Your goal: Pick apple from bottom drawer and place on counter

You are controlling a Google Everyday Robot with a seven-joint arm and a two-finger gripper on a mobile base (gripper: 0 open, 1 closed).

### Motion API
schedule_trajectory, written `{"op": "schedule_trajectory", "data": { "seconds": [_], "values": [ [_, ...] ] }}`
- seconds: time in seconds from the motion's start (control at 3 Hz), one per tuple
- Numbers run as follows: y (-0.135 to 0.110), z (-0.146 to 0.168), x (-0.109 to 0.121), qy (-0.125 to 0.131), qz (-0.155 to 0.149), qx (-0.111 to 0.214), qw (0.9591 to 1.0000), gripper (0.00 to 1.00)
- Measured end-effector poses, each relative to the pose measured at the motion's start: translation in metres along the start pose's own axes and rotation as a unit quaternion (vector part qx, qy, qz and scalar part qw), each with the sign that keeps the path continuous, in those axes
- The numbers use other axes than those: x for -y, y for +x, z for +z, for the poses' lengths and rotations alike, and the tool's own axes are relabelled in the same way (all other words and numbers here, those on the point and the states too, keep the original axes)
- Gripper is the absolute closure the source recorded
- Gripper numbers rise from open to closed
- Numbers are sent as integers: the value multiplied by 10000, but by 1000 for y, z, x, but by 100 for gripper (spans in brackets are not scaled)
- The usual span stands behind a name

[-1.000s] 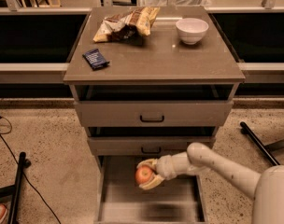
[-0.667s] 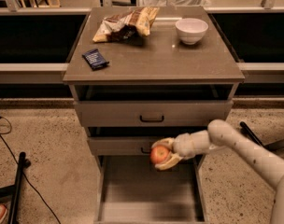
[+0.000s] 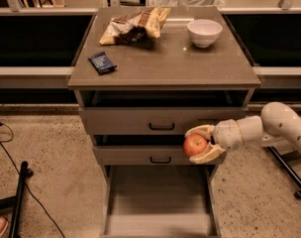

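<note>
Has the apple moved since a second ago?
Yes. Held in the pincer, the apple has risen and shifted right, from over the bottom drawer to beside the middle drawer's handle.

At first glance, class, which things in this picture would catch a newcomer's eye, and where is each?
The red apple stands out first, clamped in the gripper in front of the middle drawer, above the open, bare bottom drawer. Next comes the counter, carrying a white bowl at back right, a crumpled snack bag at back left and a dark blue packet near the left edge.
</note>
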State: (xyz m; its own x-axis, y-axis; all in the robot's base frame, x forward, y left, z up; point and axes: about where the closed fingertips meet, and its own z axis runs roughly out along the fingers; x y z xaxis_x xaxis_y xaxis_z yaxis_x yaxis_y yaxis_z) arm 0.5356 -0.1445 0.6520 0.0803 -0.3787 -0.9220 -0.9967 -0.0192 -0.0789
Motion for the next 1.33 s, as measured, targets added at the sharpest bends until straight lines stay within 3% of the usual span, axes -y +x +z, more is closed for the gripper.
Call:
{"op": "schedule_trajectory", "data": {
  "seconds": [0.33, 0.67, 1.33],
  "values": [
    [-6, -5, 2, 41, -18, -40, 10000, 100],
    [-39, -12, 31, 116, -70, -182, 9997, 100],
    [-175, -63, 102, 320, -326, -394, 9982, 100]
  ]
}}
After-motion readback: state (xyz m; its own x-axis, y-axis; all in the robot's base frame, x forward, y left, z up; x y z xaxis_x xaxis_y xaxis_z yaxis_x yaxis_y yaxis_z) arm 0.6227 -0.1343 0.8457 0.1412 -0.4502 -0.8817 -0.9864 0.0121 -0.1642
